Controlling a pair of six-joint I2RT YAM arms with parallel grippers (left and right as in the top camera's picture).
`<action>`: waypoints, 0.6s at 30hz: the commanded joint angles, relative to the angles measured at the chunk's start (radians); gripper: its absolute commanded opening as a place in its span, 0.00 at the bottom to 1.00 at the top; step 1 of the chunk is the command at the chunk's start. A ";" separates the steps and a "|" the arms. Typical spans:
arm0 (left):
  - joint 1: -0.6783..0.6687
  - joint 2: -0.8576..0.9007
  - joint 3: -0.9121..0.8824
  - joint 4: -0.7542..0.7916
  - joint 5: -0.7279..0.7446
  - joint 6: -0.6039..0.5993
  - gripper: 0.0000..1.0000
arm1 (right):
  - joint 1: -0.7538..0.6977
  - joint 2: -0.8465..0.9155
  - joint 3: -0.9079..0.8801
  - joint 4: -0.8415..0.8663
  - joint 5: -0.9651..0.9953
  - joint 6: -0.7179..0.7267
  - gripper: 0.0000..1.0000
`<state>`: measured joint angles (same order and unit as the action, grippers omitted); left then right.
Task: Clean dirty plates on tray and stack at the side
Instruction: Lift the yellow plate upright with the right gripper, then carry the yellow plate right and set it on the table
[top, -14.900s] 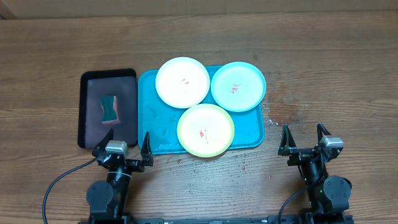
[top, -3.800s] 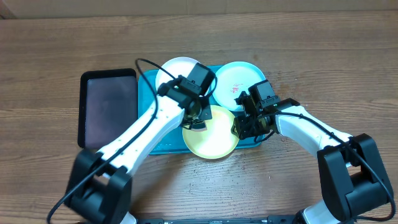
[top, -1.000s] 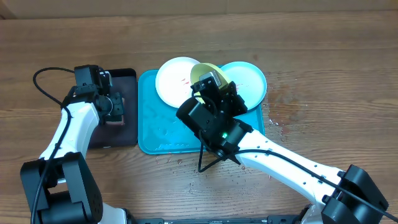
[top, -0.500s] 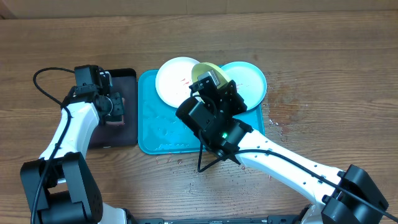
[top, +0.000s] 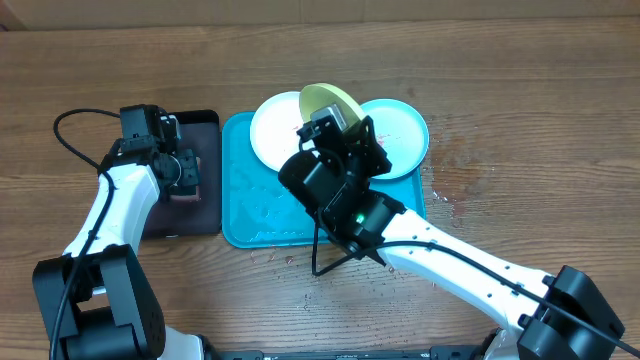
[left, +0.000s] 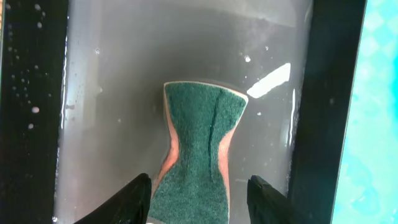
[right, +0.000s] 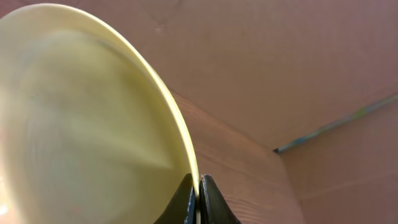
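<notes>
My right gripper (top: 337, 127) is shut on the rim of the yellow-green plate (top: 328, 101), holding it tilted on edge above the turquoise tray (top: 245, 200). In the right wrist view the rim is pinched between the fingertips of the right gripper (right: 199, 186), and the plate (right: 93, 124) fills the left side. The white plate (top: 277, 130) and the light teal plate (top: 405, 135) lie on the tray's far side, partly hidden by the arm. My left gripper (left: 199, 205) is open and straddles the near end of a green sponge (left: 202, 137).
The sponge lies in shallow water in a black tray (top: 207, 125) left of the turquoise tray. My left gripper (top: 186, 178) hovers over it. Small red specks (top: 440, 195) dot the wooden table right of the tray. My right arm (top: 450, 260) crosses the table's front right.
The right gripper has raised the yellow-green plate a little and shifted it toward the far side. The left arm has moved down over the sponge.
</notes>
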<state>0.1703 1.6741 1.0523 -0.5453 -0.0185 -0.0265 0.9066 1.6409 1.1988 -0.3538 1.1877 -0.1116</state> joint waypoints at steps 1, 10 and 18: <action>-0.001 0.006 -0.005 0.000 0.016 -0.016 0.51 | -0.058 -0.027 0.027 -0.018 -0.063 0.146 0.04; -0.001 0.006 -0.005 0.000 0.019 -0.023 0.52 | -0.441 -0.122 0.027 -0.176 -0.647 0.486 0.04; -0.001 0.006 -0.005 0.000 0.020 -0.034 0.51 | -0.937 -0.139 0.010 -0.263 -1.174 0.650 0.04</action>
<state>0.1703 1.6741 1.0523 -0.5461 -0.0120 -0.0322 0.1188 1.5078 1.2030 -0.5983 0.2951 0.4229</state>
